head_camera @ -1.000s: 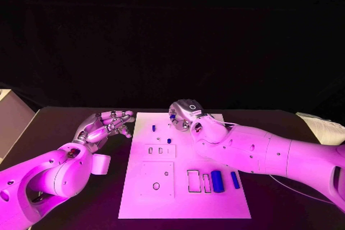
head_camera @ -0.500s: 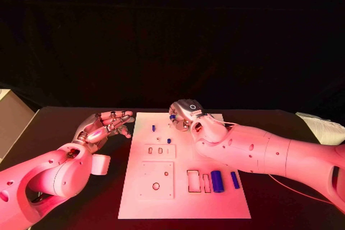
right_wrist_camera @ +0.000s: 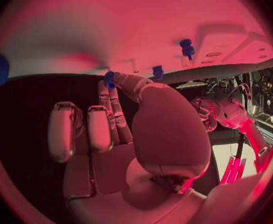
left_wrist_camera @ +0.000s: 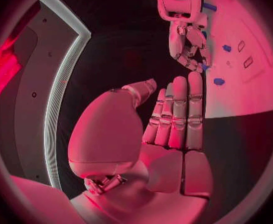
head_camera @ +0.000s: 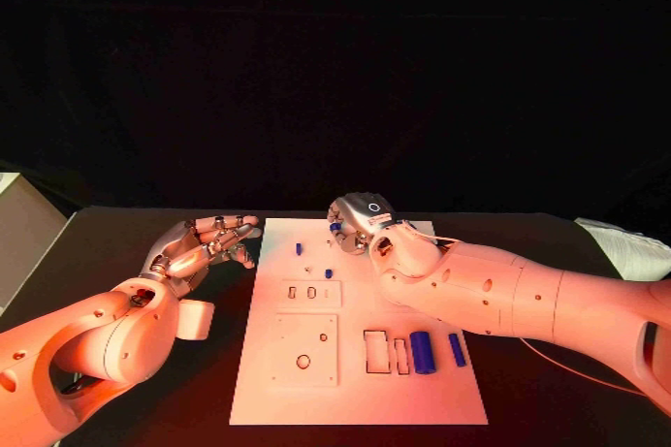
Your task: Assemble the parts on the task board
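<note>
board (head_camera: pixel 357 389): i see the white plate lying flat mid-table, long side running away from me.
right hand (head_camera: pixel 361 226): over the board's far edge, fingers curled down; my right wrist view shows a small blue part (right_wrist_camera: pixel 109 79) pinched at the fingertips, so i call it clamped on that part.
left hand (head_camera: pixel 207 243): hovering off the board's left edge near the far corner, fingers straight and close side by side, nothing in them (the left wrist view shows the palm bare).
pegs: a blue peg (head_camera: pixel 298 247) stands near the far left of the board, another small one (head_camera: pixel 329 272) a little nearer to me, both just beside the right hand.
cylinders: a thick blue cylinder (head_camera: pixel 423 352) and a thinner one (head_camera: pixel 458 350) lie side by side on the board's near right, next to two rectangular slots (head_camera: pixel 377 351).
plates: a small raised plate with two slots (head_camera: pixel 312 293) sits mid-board, a larger one with an oval hole (head_camera: pixel 305 349) nearer to me.
table (head_camera: pixel 531 408): black, under everything.
</note>
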{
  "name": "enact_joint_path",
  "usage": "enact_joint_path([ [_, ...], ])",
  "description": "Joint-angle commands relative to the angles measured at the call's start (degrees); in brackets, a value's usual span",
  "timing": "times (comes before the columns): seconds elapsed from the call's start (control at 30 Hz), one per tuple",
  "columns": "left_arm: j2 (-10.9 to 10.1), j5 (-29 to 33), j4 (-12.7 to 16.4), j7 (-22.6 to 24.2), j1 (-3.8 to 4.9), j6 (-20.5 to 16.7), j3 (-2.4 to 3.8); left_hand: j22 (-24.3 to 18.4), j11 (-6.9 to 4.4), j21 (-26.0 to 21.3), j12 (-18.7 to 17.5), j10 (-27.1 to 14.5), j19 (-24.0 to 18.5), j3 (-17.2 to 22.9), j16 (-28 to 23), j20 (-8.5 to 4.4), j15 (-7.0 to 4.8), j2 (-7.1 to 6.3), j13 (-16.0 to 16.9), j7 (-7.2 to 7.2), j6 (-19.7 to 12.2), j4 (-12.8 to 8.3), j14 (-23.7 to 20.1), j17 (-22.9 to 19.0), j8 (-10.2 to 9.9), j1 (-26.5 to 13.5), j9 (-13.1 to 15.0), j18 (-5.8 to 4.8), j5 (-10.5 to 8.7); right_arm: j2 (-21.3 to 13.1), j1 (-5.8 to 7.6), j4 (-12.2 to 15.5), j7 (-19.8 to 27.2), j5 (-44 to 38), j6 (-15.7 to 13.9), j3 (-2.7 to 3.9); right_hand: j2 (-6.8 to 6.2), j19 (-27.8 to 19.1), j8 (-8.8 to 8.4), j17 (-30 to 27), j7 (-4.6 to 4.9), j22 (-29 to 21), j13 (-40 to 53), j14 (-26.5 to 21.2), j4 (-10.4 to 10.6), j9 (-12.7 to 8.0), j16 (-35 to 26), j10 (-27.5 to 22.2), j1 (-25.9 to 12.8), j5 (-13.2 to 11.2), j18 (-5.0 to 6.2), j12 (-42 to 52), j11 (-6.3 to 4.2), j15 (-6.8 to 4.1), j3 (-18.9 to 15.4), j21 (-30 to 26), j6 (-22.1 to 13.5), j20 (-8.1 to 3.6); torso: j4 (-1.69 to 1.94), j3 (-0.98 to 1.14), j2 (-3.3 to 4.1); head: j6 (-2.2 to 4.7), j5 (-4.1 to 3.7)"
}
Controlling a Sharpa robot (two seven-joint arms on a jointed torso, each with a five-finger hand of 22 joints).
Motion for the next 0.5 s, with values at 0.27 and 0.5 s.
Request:
enact_joint_path([
  [0.27,0.2,-0.2,0.0,0.1,0.02,0.9,0.05,0.1,0.11,0.2,-0.2,-0.3,-0.5,0.3,0.2,0.08,0.07,0.4,0.1,-0.13,-0.4,-0.1,-0.4,0.1,0.2,-0.3,0.1,0.73,-0.28,0.3,-0.2,0.2,1.0,0.2,0.0,-0.13,-0.08,-0.5,-0.54,-0.1,0.13,-0.1,-0.2,0.7,0.1,0.1,-0.2,-0.4,0.5,-0.3,0.29,0.0,0.22,0.33,0.5,-0.3,-0.7,-0.02,0.0,-0.01,0.03,-0.04,0.09],
  [0.5,0.3,-0.2,-0.1,0.1,0.02,0.9,0.05,0.1,0.13,0.3,-0.2,-0.4,-0.6,0.3,0.2,0.09,0.08,0.41,0.1,-0.12,-0.5,0.0,-0.4,0.1,0.2,-0.3,0.1,0.73,-0.28,0.8,-0.19,0.0,1.2,0.5,0.2,-0.13,0.05,-0.5,-0.66,-0.1,0.11,-0.1,-0.2,0.7,0.0,0.2,-0.2,-0.2,0.6,-0.4,0.28,0.1,0.19,0.33,0.6,-0.3,-0.9,0.0,0.0,-0.02,-0.02,-0.09,0.06],
])
